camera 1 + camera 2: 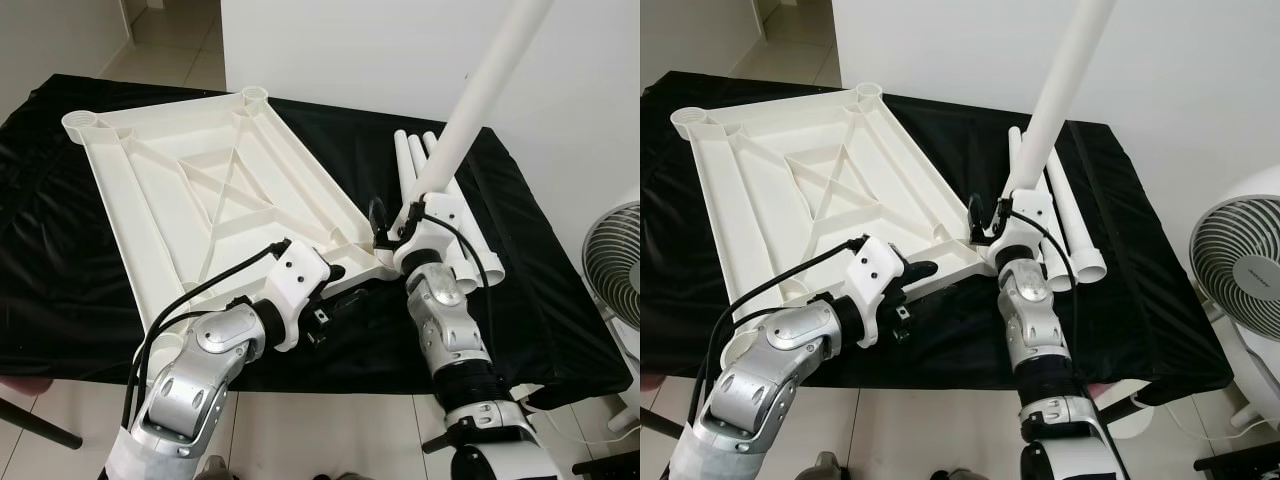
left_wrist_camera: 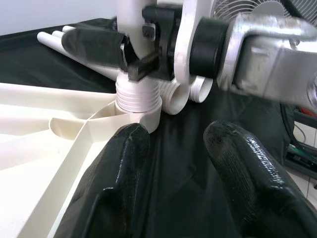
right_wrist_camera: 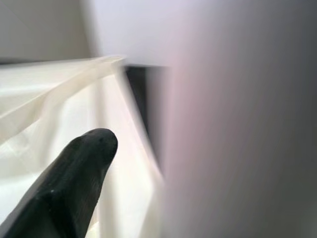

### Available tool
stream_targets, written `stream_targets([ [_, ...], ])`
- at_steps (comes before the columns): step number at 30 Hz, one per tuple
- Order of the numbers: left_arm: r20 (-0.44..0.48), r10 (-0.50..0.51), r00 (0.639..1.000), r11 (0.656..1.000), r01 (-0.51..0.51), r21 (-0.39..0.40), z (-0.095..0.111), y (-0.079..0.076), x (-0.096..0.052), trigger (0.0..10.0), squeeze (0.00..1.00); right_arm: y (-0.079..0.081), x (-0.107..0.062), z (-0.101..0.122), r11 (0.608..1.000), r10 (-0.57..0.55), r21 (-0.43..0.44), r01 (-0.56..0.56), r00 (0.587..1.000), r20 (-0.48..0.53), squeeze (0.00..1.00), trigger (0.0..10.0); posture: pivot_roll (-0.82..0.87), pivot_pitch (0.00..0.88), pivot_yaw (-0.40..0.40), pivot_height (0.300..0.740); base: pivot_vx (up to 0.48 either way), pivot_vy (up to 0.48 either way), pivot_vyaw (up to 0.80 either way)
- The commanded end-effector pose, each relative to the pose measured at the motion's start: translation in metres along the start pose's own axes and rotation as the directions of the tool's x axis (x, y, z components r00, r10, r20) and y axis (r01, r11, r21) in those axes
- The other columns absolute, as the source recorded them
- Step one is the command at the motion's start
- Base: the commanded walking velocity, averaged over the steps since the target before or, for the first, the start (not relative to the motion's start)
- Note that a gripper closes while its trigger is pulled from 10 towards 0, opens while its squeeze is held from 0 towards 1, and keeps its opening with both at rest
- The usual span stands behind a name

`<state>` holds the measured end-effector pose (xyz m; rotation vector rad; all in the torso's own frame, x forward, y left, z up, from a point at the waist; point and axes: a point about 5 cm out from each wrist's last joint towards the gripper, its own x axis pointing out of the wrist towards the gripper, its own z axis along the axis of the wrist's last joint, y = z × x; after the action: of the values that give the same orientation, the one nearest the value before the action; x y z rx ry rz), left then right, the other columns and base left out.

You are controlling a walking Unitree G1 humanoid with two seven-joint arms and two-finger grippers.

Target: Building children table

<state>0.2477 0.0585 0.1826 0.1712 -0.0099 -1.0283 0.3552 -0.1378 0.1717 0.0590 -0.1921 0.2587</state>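
Right gripper open around table leg, axis near-upright over tabletop corner socket; left gripper apart, just beside.

Left arm: lower left of the frame, elbow bent, left gripper fingers parted.
Right arm: lower right, forearm upright, right gripper open.

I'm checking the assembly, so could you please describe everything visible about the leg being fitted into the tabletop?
The leg is a long white tube, plastic by its look, smooth along its length with a ribbed, threaded-looking end. It stands nearly upright, leaning slightly to the right, with that end seated in the corner socket of the upturned tabletop. The right end effector is open around it just above the socket. Spare legs lie behind it on the black cloth.
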Motion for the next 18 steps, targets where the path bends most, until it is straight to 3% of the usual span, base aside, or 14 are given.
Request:
stream_targets([
  [1,-0.002,0.053,0.999,0.999,-0.053,-0.011,0.000,0.001,0.003,10.0,0.00,0.000,-0.001,-0.004,0.998,0.056,0.008,-0.056,0.998,-0.024,0.00,10.0,0.15,0.078,-0.111,0.740,0.000,0.000,0.00],
  [2,-0.002,0.053,0.999,0.999,-0.053,-0.011,0.000,0.001,0.003,10.0,0.00,0.000,-0.001,-0.004,0.998,0.056,0.008,-0.056,0.998,-0.024,0.00,10.0,0.15,0.078,-0.111,0.740,0.000,0.000,0.00],
  [4,-0.002,0.057,0.998,0.998,-0.057,-0.011,0.000,0.002,0.003,10.0,0.00,-0.007,-0.002,-0.005,0.976,0.211,-0.047,-0.214,0.976,-0.062,0.00,10.0,0.16,0.078,-0.111,0.740,0.000,0.000,0.00],
  [6,-0.002,0.057,0.998,0.998,-0.057,-0.011,0.000,0.002,0.003,10.0,0.00,-0.007,-0.002,-0.005,0.976,0.211,-0.047,-0.214,0.976,-0.062,0.00,10.0,0.16,0.078,-0.111,0.740,0.000,0.000,0.00],
  [9,-0.002,0.062,0.998,0.998,-0.062,-0.014,0.001,0.002,0.002,10.0,0.00,-0.014,-0.005,-0.010,0.937,0.331,-0.074,-0.342,0.935,-0.125,0.00,10.0,0.16,0.078,-0.110,0.740,0.000,0.000,0.00],
  [11,-0.002,0.062,0.998,0.998,-0.062,-0.014,0.001,0.002,0.002,10.0,0.00,-0.014,-0.005,-0.010,0.937,0.331,-0.074,-0.342,0.935,-0.125,0.00,10.0,0.16,0.078,-0.110,0.740,0.000,0.000,0.00],
  [15,-0.004,0.064,0.998,0.998,-0.064,-0.018,0.000,0.001,0.002,10.0,0.00,-0.020,-0.005,-0.015,0.899,0.403,-0.101,-0.426,0.896,-0.187,0.00,9.8,0.17,0.079,-0.110,0.740,0.000,0.000,0.00],
  [16,-0.005,0.065,0.998,0.998,-0.065,-0.019,0.000,0.001,0.002,10.0,0.00,-0.022,-0.005,-0.015,0.894,0.415,-0.094,-0.439,0.888,-0.198,0.00,4.9,0.17,0.079,-0.110,0.740,0.000,0.000,0.00],
  [17,-0.005,0.065,0.998,0.998,-0.065,-0.019,0.000,0.001,0.002,10.0,0.00,-0.022,-0.005,-0.015,0.894,0.415,-0.094,-0.439,0.888,-0.198,0.00,4.9,0.17,0.079,-0.110,0.740,0.000,0.000,0.00],
  [18,-0.005,0.065,0.998,0.998,-0.065,-0.019,0.000,0.001,0.001,10.0,0.00,-0.024,-0.005,-0.015,0.889,0.425,-0.090,-0.449,0.882,-0.202,0.00,0.7,0.17,0.079,-0.109,0.740,0.000,0.000,0.00],
])
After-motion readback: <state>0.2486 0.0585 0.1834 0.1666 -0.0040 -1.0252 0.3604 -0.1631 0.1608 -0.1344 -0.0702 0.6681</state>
